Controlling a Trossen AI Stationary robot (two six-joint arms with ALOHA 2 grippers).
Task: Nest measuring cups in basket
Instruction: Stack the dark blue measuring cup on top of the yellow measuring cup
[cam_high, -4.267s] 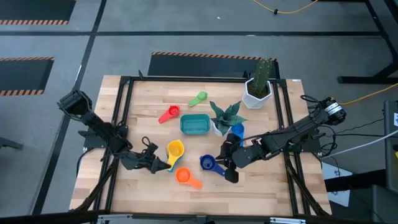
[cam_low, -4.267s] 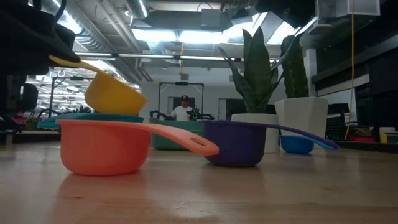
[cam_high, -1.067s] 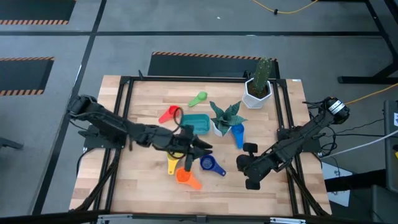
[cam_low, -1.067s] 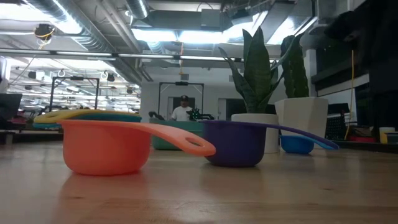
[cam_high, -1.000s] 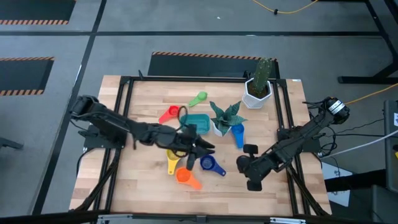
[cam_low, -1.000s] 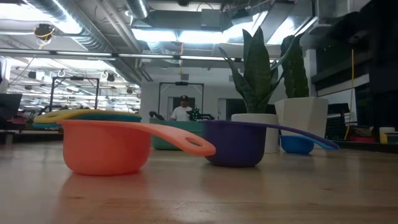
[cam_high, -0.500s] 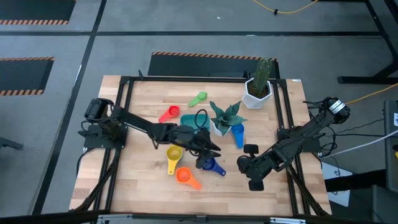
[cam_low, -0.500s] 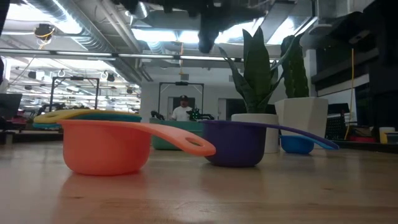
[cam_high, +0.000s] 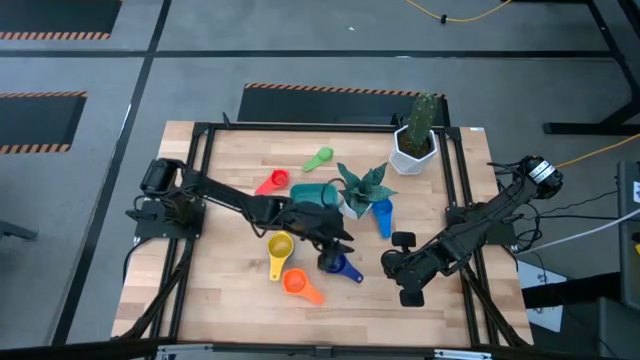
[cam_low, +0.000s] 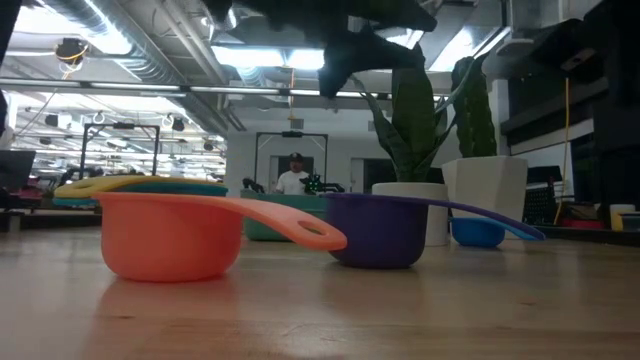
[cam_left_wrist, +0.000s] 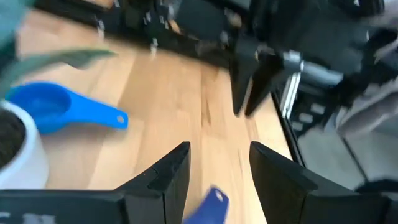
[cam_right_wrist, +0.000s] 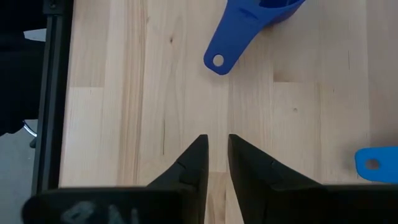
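**Left arm reaches over the dark blue cup beside the basket**

We see the wooden table (cam_high: 230, 300) with the teal basket (cam_high: 312, 192) near its middle, partly hidden under the left arm. Taking the basket as our landmark, the white cactus pot (cam_high: 411, 152) stands well beyond it toward the far right corner, and the small pot with the spiky green plant (cam_high: 360, 190) sits just to its right. The left gripper (cam_high: 335, 240) hangs just in front of the basket, above the dark blue cup (cam_high: 338, 265), fingers spread apart and empty. The right gripper (cam_high: 402, 268) waits well to the basket's front right, fingers nearly together, holding nothing. The light blue cup (cam_high: 382, 214) lies right of the spiky plant. The yellow cup (cam_high: 279, 247) and orange cup (cam_high: 295, 283) lie in front of the basket to its left. The red cup (cam_high: 273, 183) sits just left of it, the green cup (cam_high: 319, 157) behind it.
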